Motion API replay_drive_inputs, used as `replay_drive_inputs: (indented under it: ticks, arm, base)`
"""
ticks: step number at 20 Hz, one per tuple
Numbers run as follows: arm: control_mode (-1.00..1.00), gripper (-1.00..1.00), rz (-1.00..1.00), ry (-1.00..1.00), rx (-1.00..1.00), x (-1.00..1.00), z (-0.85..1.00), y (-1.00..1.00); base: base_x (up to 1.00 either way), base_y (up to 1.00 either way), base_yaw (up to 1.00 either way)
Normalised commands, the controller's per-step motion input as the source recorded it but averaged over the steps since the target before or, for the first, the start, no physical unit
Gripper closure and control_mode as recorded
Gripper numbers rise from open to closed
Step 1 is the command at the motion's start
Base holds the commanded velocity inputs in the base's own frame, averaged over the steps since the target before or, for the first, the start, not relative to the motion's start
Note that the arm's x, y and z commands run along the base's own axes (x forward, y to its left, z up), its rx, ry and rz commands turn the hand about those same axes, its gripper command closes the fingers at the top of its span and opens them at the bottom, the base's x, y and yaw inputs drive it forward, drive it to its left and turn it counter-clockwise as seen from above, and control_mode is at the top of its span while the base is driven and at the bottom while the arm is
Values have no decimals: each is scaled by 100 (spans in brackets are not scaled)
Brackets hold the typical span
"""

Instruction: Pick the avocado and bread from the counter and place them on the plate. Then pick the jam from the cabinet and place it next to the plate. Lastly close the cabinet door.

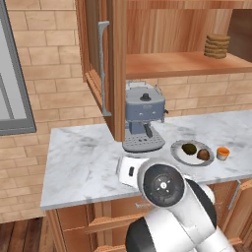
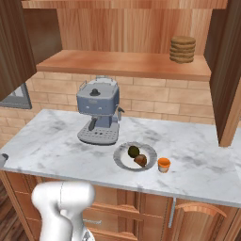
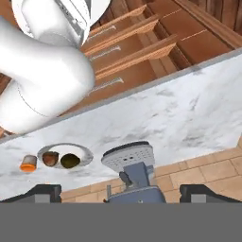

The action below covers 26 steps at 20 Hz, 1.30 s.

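Plate (image 2: 123, 161) on the marble desk (image 2: 52, 146) carries two items: a dark green avocado (image 2: 133, 151) and a brown piece of bread (image 2: 140, 160), touching or nearly so. A small orange jar, judged to be the jam (image 2: 164, 164), stands just beside the plate on the desk. So, by the look of it, both placements and the jam step are done; what remains is closing the cabinet door (image 1: 96, 59), which hangs open.

Fingers (image 3: 120, 194) spread wide, holding nothing. In the hand view, which is rolled over, the plate (image 3: 82, 152) with avocado (image 3: 69, 160) and bread (image 3: 50, 158) sits well off toward one fingertip, the jam (image 3: 29, 163) beyond it; the coffee machine (image 3: 132, 175) lies right between the fingertips.

View differences: the left base view gives the open door edge-on with its long handle (image 1: 102, 54), beside the machine. The right base view shows the open shelf with a stack of brown discs (image 2: 182, 49), and a dark door panel (image 2: 14, 47) at the frame's left edge.
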Motion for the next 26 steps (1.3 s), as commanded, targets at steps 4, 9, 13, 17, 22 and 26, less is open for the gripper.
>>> replay_drive_inputs:
  ticks: [4,9,13,17,22,26]
  arm:
    - [-100,-100,33,-36,-21,-19,-41,32]
    - [-100,-100,28,-20,-22,-25,-26,33]
    - [-100,-100,4,-38,-21,-6,-10,68]
    - [-100,-100,-1,-39,-15,-9,0,59]
    - [-100,-100,-10,-30,-9,0,20,59]
    - [-100,-100,-17,-19,-6,0,33,66]
  base:
    - [0,0,0]
    - [0,0,0]
    - [0,0,0]
    - [0,0,0]
    - [0,0,0]
    - [0,0,0]
